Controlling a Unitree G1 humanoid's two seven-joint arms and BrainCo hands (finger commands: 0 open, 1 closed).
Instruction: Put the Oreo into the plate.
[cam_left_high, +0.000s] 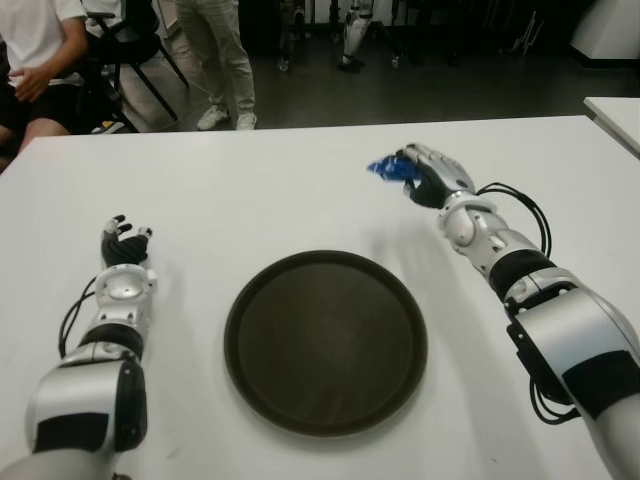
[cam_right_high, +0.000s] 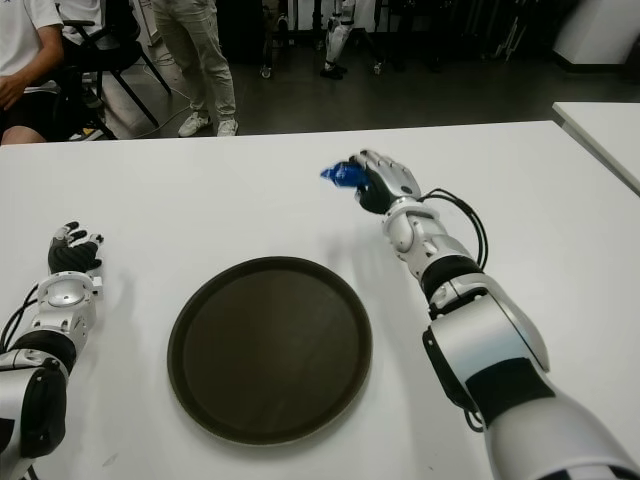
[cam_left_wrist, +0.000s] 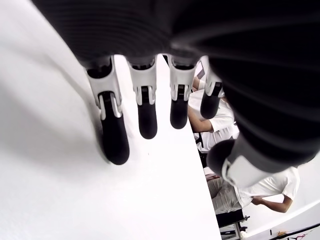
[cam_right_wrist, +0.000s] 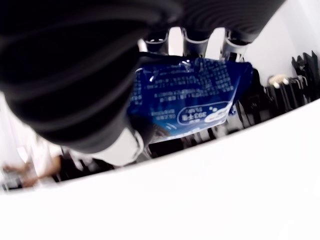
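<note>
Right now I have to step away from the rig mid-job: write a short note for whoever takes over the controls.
Right hand: shut on the blue Oreo packet, held above the white table, beyond the plate's far right edge.
Left hand: idle to the left of the plate, fingers relaxed and holding nothing.
Plate: dark and round, at the table's centre, nothing in it.
Done: the Oreo is picked up.
Left: carry it back over the plate, lower it, open the fingers.
People are beyond the far edge of the table.

head stereo: down-forward, both eyes share table (cam_left_high: 300, 190) | wrist views: close on own fingers (cam_left_wrist: 114, 131)
</note>
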